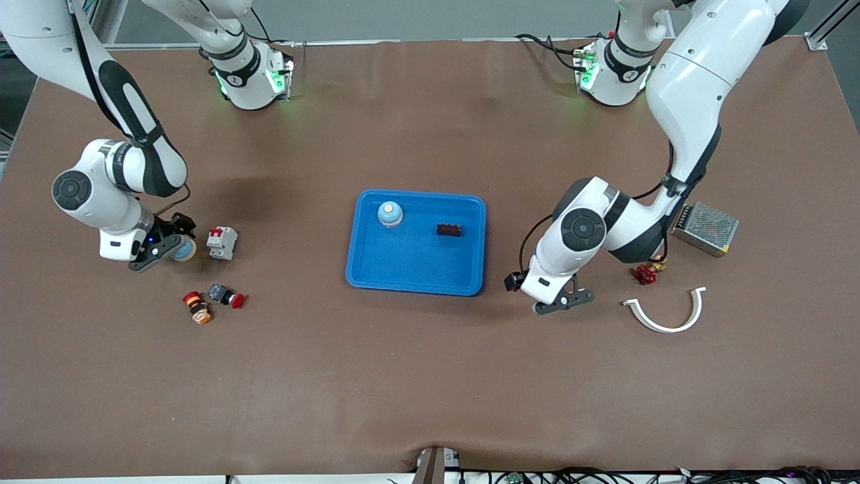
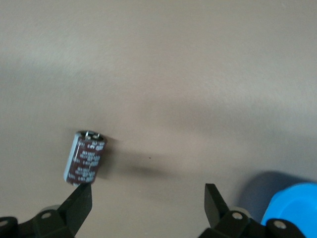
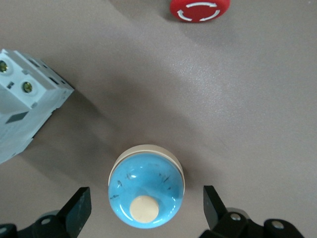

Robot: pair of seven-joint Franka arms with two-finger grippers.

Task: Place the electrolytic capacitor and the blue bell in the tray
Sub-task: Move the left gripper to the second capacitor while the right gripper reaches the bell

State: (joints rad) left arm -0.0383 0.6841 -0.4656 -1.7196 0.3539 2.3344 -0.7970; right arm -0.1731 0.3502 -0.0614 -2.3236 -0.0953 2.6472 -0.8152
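At the right arm's end of the table, the right gripper (image 1: 166,243) hangs low with its fingers spread wide on either side of the blue bell (image 3: 146,191). The bell is a glossy blue dome, lightly scuffed, with a cream button on top and a cream base. It stands on the table just beside a white circuit breaker (image 1: 222,242), with a red emergency-stop button (image 1: 228,297) nearer the front camera. The bell is centred in the gap, so a straight descent and squeeze looks enough. The tray (image 1: 416,272) lies mid-table, well apart from both grippers. It already holds a second bell (image 1: 390,214) and a small dark block (image 1: 449,230). Toward the left arm's end, the left gripper (image 1: 563,301), jaws equally wide and empty, hovers over the electrolytic capacitor (image 2: 85,157). This is a short brown-sleeved cylinder with pale print and a silvery end, apparently lying on its side. It sits off-centre, right at one fingertip (image 2: 79,198), not in the gap, so that arm probably needs a sideways shift before closing.
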